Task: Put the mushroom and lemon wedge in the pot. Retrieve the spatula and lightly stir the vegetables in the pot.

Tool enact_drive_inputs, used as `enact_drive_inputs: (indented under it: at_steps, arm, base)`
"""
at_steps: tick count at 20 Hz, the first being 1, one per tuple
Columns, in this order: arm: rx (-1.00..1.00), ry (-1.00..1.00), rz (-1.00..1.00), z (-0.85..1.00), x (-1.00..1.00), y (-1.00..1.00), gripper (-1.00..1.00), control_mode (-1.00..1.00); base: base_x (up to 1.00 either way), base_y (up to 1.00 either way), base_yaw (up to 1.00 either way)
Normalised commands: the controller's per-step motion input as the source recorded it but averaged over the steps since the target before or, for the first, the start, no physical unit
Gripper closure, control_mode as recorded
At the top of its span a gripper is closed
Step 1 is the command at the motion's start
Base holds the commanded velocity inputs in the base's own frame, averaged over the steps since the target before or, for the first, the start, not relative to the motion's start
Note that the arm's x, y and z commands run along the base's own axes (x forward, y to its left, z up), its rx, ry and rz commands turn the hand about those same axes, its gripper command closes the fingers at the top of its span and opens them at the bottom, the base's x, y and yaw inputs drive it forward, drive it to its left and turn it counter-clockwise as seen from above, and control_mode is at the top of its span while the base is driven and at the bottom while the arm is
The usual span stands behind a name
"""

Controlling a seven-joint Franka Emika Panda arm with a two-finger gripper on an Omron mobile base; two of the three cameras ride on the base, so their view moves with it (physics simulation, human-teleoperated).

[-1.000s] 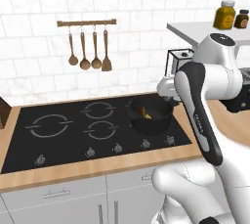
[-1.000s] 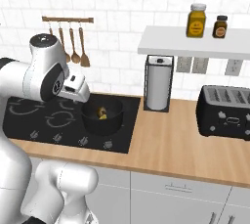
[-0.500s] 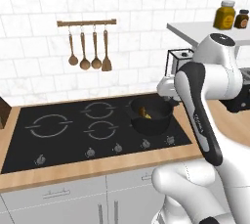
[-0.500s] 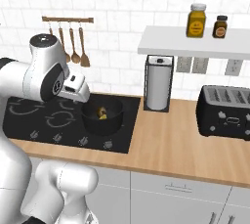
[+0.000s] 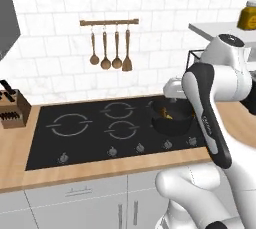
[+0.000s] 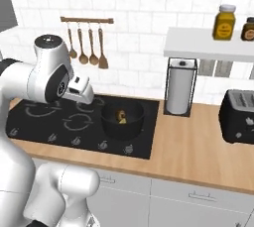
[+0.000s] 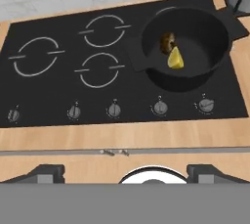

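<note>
A kitchen: hob (image 5: 100, 128), toaster (image 6: 239, 117), hanging wooden spoons (image 5: 105, 48).

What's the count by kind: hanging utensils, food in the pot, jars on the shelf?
Hanging utensils: 4
Food pieces in the pot: 2, the mushroom and the lemon wedge
Jars on the shelf: 2, one yellow, one dark
Total: 8

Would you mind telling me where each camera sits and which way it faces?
Left base view: behind the arm to its left, facing the hob and pot; arm rises at lower right.
Right base view: behind to the right, same hob, plus toaster; arm at lower left.
Hand view: on the hand, looking down on the pot holding mushroom and lemon wedge; open jaws' tips at bottom.
All three views share the pot.
</note>
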Motion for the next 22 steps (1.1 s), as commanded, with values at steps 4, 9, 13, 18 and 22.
enact_drive_inputs:
  at_steps: [4, 9, 13, 18, 22]
  arm:
    - [0.0, 0.0, 0.0, 0.0, 0.0, 0.0, -1.0, 1.0]
    - [0.0, 0.0, 0.0, 0.0, 0.0, 0.0, -1.0, 1.0]
    - [0.0, 0.0, 0.0, 0.0, 0.0, 0.0, -1.0, 1.0]
    - [0.0, 0.0, 0.0, 0.0, 0.0, 0.0, -1.0, 1.0]
    - [0.0, 0.0, 0.0, 0.0, 0.0, 0.0, -1.0, 1.0]
  base:
    - [0.0, 1.0, 0.14]
    - [0.0, 1.0, 0.05]
    - [0.0, 1.0, 0.02]
    - [0.02, 1.0, 0.02]
    - [0.14, 1.0, 0.01]
